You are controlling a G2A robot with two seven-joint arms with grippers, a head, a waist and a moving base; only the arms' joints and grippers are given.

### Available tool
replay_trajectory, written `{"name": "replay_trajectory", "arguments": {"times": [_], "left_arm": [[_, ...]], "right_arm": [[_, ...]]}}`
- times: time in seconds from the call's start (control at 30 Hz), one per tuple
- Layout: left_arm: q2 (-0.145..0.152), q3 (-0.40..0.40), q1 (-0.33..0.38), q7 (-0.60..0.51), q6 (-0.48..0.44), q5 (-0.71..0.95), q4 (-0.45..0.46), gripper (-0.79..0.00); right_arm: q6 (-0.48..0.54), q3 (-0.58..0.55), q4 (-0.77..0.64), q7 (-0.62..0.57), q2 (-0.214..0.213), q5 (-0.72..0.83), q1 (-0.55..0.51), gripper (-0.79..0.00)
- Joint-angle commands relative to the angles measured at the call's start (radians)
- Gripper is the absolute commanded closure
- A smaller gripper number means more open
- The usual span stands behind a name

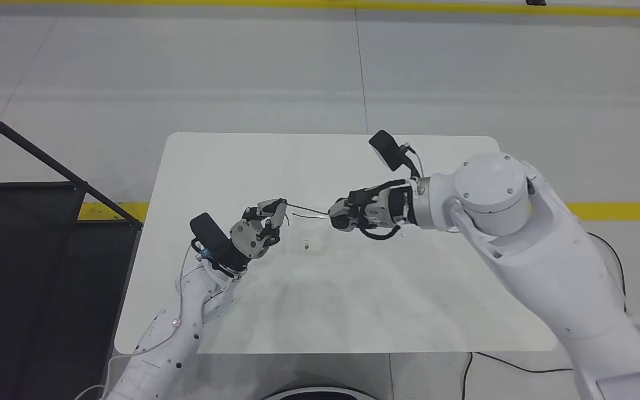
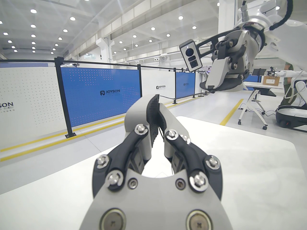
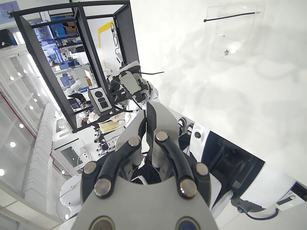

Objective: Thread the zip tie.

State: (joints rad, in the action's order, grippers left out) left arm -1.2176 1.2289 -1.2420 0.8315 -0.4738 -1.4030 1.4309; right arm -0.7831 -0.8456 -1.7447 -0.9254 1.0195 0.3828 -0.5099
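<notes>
A thin black zip tie (image 1: 306,210) hangs in the air between my two grippers, above the middle of the white table (image 1: 400,290). My left gripper (image 1: 274,209) is shut on one end of it. In the right wrist view a free end of the zip tie (image 3: 154,73) sticks out past the left gripper (image 3: 129,82). My right gripper (image 1: 336,214) is shut on the other end, a short way across from the left. The left gripper's (image 2: 156,100) pads are pressed together, and the right gripper (image 2: 211,87) shows beyond and above it. The right gripper's (image 3: 147,108) own fingers are also closed.
A small clear tray (image 1: 312,244) lies on the table just below the grippers. Another black zip tie (image 3: 229,16) lies in the clear tray (image 3: 239,39). A black frame (image 1: 40,160) stands off the table's left side.
</notes>
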Motion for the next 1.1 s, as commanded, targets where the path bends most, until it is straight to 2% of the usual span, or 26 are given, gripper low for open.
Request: {"name": "replay_trajectory", "arguments": {"times": [0.0,1.07], "left_arm": [[0.000,0.000,0.000,0.000,0.000,0.000,0.000,0.000],[0.000,0.000,0.000,0.000,0.000,0.000,0.000,0.000]], "right_arm": [[-0.002,0.001,0.001,0.001,0.000,0.000,0.002,0.000],[-0.004,0.000,0.001,-0.001,-0.004,0.006,0.004,0.000]]}}
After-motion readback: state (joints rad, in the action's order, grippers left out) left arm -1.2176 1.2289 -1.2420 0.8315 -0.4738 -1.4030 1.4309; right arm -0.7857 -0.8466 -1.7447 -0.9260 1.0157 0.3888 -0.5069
